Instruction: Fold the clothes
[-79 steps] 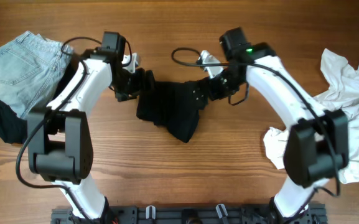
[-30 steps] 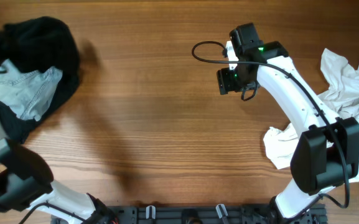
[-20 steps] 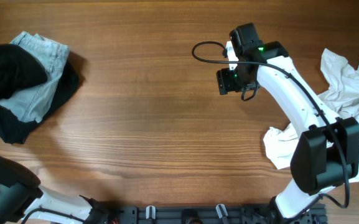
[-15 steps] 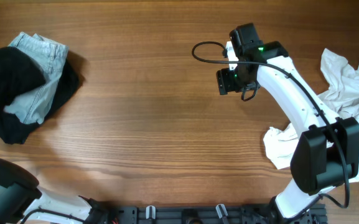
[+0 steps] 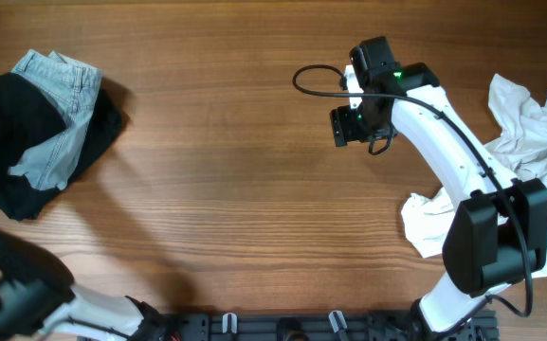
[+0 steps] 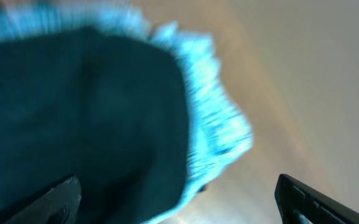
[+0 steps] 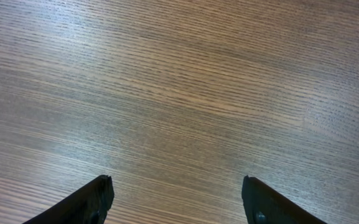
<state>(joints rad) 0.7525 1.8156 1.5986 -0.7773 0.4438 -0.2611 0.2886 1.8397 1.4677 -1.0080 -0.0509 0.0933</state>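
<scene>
The white clothes (image 5: 529,142) are lying to the right of the right gripper (image 7: 177,190), which is hovering spread and empty. The left gripper (image 6: 179,199), likewise parted, is hanging well away over the black garment (image 5: 17,114).

Lying heaped at far left: black garment (image 5: 17,142) partly covering light-blue denim (image 5: 63,80). Sitting crumpled along the right edge, well apart: white clothes (image 5: 538,133).

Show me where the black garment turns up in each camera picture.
Overhead: black garment at far left, lying over the denim.
Left wrist: black garment fills left and centre, blurred.
Right wrist: not in it; only wooden table.
Shared landmark: the table, in all three; the denim in the first two.
</scene>
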